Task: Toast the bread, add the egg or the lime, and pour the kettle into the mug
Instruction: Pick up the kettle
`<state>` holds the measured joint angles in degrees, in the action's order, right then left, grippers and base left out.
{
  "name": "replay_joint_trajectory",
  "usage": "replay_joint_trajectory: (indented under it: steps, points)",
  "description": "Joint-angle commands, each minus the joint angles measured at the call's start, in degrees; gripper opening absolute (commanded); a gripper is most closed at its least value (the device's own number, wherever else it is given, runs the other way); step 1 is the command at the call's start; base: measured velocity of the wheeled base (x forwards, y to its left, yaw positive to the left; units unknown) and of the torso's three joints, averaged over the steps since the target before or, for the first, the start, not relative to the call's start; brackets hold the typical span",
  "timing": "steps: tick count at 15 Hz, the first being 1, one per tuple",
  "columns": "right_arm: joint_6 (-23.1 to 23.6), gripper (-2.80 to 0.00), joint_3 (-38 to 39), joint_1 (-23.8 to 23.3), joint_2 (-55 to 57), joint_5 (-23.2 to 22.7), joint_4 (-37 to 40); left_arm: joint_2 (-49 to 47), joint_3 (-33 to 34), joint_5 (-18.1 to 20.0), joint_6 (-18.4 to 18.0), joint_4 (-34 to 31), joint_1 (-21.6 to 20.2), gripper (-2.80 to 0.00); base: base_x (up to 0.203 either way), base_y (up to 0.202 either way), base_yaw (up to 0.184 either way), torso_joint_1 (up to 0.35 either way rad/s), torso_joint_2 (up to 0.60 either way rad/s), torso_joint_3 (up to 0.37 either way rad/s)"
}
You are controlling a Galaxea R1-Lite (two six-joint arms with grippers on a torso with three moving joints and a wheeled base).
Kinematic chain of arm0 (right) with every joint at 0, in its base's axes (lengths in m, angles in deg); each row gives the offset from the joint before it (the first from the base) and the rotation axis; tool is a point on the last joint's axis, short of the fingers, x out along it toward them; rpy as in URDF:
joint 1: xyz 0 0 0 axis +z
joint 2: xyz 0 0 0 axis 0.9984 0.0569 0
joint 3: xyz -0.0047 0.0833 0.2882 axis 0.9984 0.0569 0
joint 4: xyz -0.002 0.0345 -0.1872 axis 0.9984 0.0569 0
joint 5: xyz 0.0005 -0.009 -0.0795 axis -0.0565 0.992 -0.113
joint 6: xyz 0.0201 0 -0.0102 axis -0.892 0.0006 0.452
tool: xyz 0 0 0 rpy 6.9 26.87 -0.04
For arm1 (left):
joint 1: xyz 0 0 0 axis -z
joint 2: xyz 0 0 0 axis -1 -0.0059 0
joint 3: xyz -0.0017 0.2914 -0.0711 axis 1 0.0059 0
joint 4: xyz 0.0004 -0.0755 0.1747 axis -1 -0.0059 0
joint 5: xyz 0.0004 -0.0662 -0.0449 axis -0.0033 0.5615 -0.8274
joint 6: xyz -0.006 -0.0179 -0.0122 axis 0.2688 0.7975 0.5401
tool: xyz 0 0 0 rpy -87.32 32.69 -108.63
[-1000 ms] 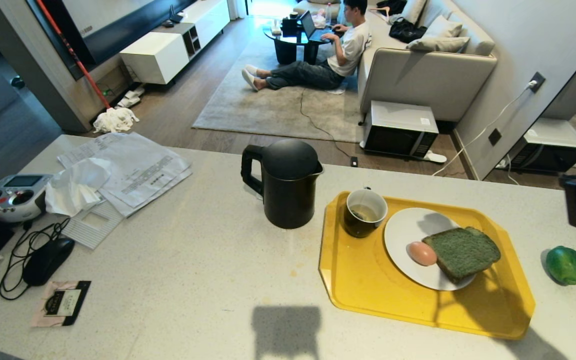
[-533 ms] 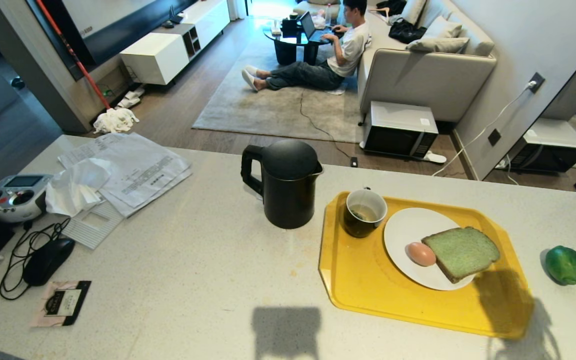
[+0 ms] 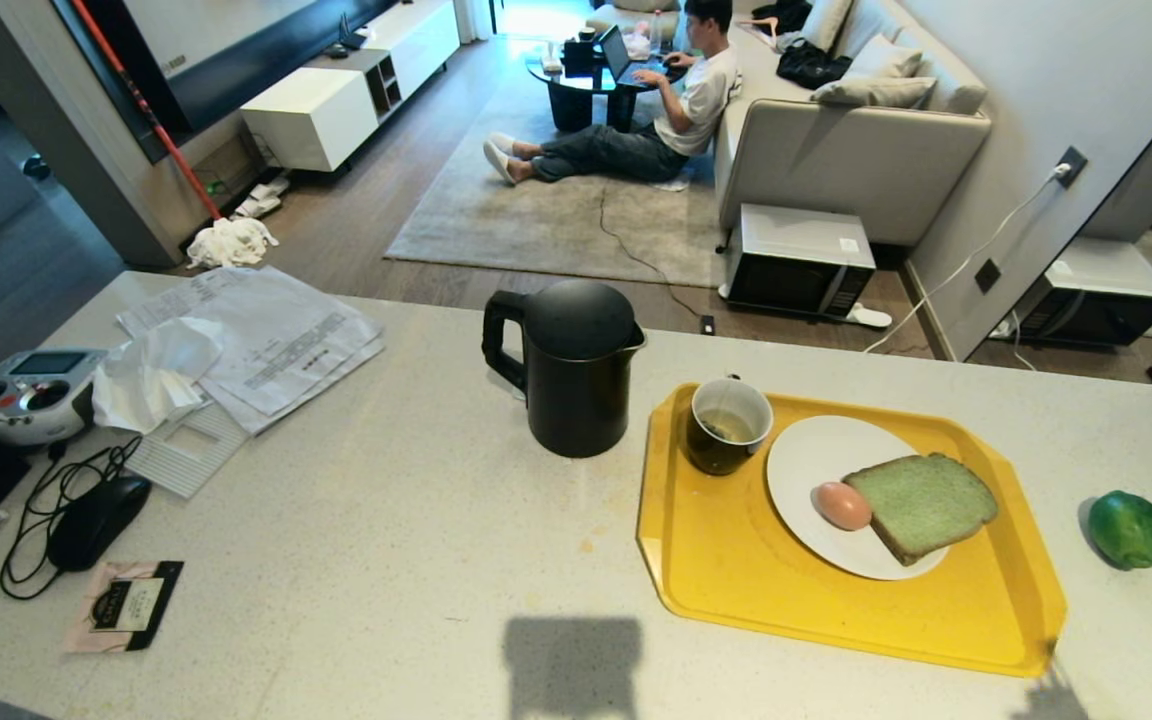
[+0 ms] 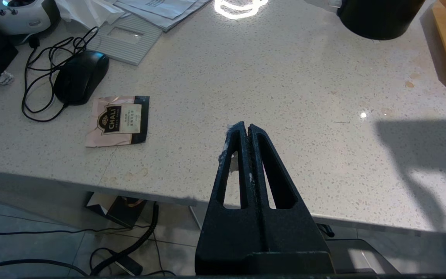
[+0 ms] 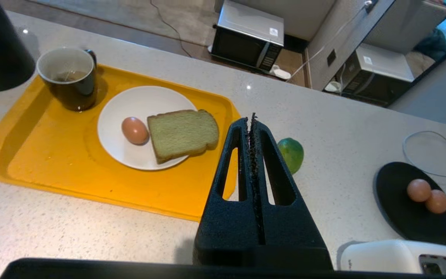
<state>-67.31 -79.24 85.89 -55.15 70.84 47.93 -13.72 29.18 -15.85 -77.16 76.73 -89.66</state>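
In the right wrist view the clenched, empty right claw (image 5: pixel 252 118) hangs beside the lime (image 5: pixel 292 154), with the bread (image 5: pixel 182 133) on the plate (image 5: pixel 138 102) left of centre, nearer it than the clenched left claw (image 4: pixel 245 128).

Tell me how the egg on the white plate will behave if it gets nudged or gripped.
The egg is smooth and rounded and lies loose on the flat white plate, so a nudge would probably roll it. The bread sits right beside it and may block it on that side. Its glossy shell looks slippery and likely brittle, so a hard squeeze could crack it.
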Motion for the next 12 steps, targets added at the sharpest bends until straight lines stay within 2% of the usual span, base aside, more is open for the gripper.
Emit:
replay_joint_trajectory:
  steps: [1,7,10,12]
  points:
    - [-0.4,-2.8,5.0,-0.8,-4.9,-0.5,-1.3,-0.1,0.0,0.0,0.0,0.0,0.0,-2.8,0.0,0.0,0.0,0.0,0.0,0.0]
    - [-1.5,-2.8,9.4,0.4,-10.5,-1.1,-2.6,-0.1,0.0,0.0,0.0,0.0,0.0,-2.8,0.0,0.0,0.0,0.0,0.0,0.0]
    - [-1.1,-2.8,15.1,0.8,-18.7,-4.9,-2.8,-0.1,0.0,0.0,0.0,0.0,0.0,-2.8,0.0,0.0,0.0,0.0,0.0,0.0]
    - [-0.5,-2.8,18.6,0.8,-18.7,-6.6,-3.0,-0.1,0.0,0.0,0.0,0.0,0.0,-2.8,0.0,0.0,0.0,0.0,0.0,0.0]
